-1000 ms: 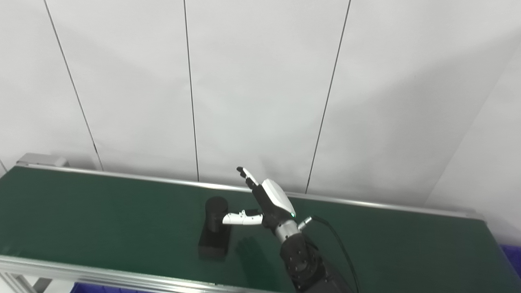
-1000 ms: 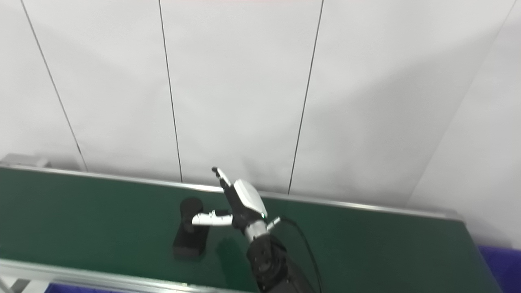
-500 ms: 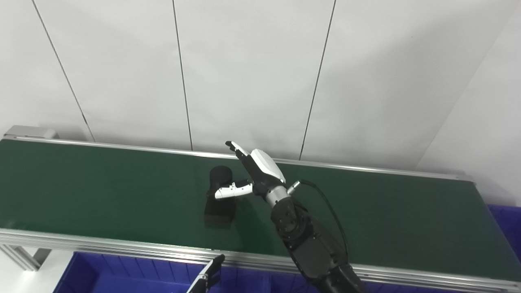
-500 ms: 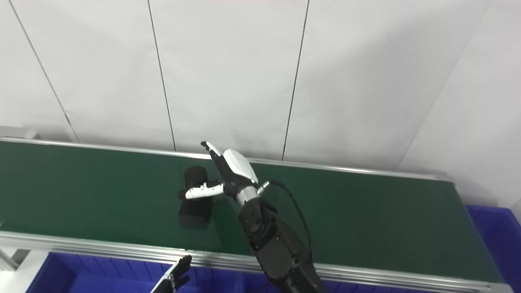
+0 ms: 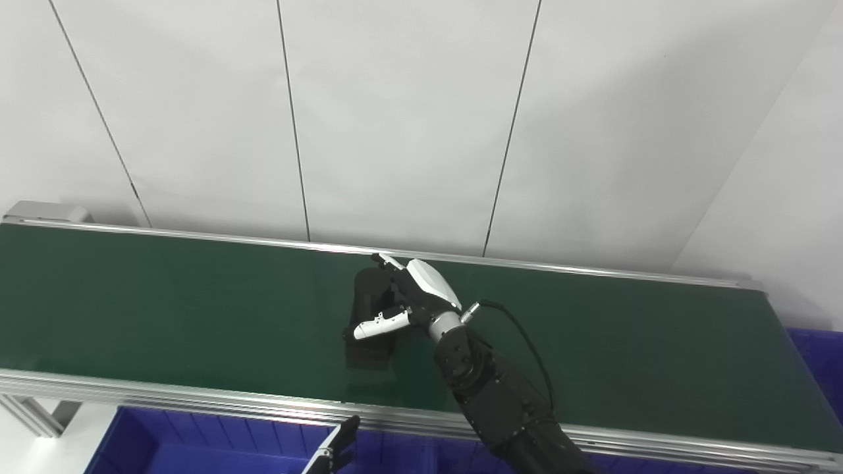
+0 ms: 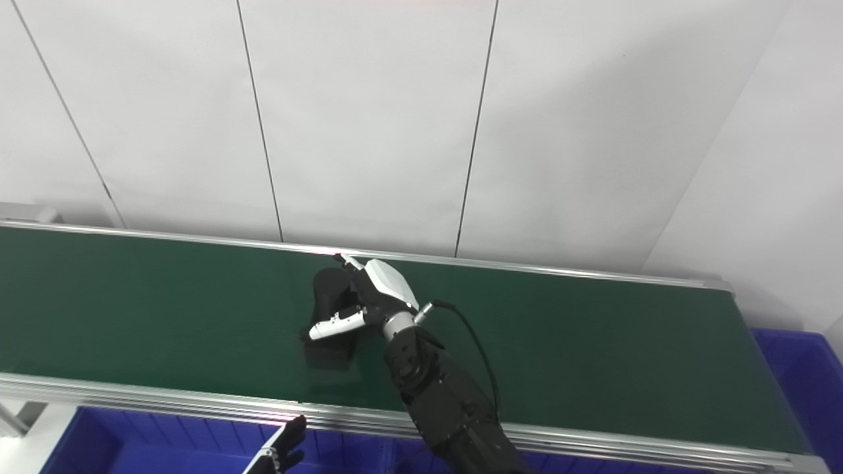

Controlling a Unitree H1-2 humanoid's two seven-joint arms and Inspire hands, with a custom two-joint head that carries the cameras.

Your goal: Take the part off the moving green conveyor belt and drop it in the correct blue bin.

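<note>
Right now my right robot hand (image 5: 408, 299) is reaching out over the green conveyor belt (image 5: 164, 296), its fingers (image 5: 388, 263) curled over the top and far side of the black part (image 5: 369, 316) and its white-tipped thumb (image 5: 375, 324) laid across the near face, so it is wrapping the part; whether the grip is fully tight I cannot tell, since the dark fingers merge with the dark part. The part stands on the belt about midway along its visible length, a blocky base with a rounded upper end, its base looking to be on the green surface, so I judge the lift has not started. My left robot hand (image 6: 280, 451) only peeks in at the bottom edge, low in front of the belt and above a blue bin (image 5: 197, 434); too little of it shows to say whether its fingers are apart or together. As I judge it, the reach and enclosing are done; firming the hold, lifting, carrying and dropping into the correct bin all remain. Outward from there, the belt runs left to right between silver aluminium rails (image 5: 197, 395), with blue bins below its near edge and another blue bin (image 6: 800, 375) past its right end. Behind everything stands a plain white panelled wall (image 5: 408, 118) with thin dark seams.
</note>
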